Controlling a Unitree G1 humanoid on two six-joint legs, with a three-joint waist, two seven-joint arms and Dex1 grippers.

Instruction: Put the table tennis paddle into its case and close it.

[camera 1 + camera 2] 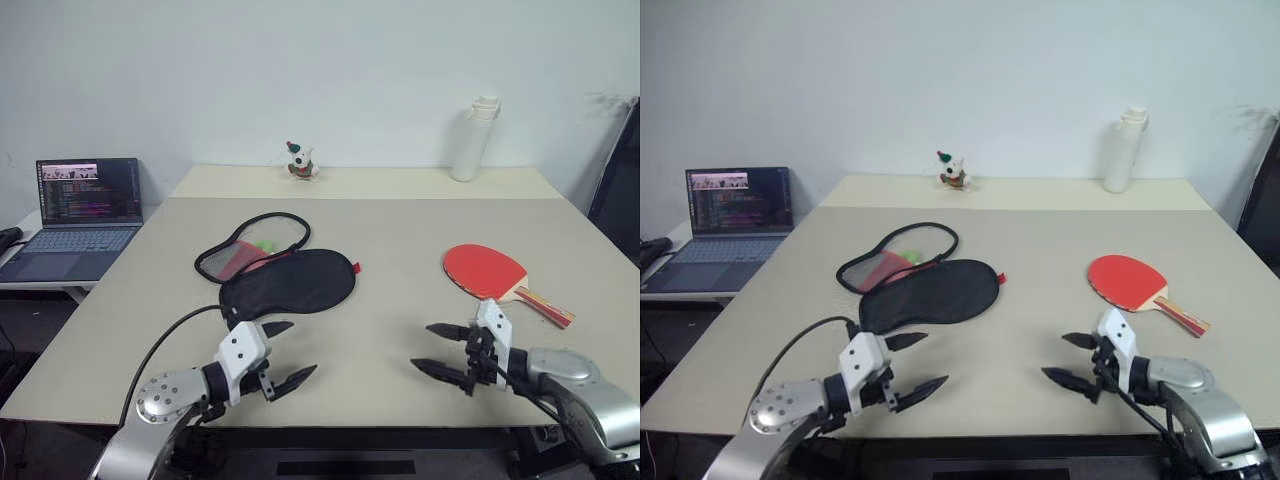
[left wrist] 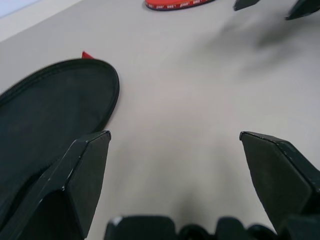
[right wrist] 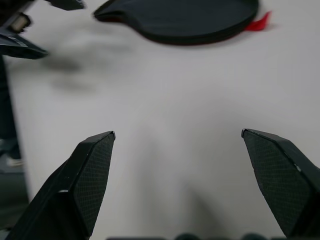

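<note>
both grippers, left (image 1: pixel 284 354) and right (image 1: pixel 443 351), hover with fingers wide over the table (image 1: pixel 400 230); case (image 1: pixel 290 280) lies unzipped, paddle (image 1: pixel 487 271) apart.

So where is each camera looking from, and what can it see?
Left eye view: from the head, looking down at the table; sees the open case, the table tennis paddle and both arms.
Right eye view: the same scene from beside it.
Left wrist view: looks along the left gripper, jaws wide, toward the case and paddle.
Right wrist view: looks along the right gripper, jaws wide, toward the case.
Both wrist views share the case's black half.
</note>
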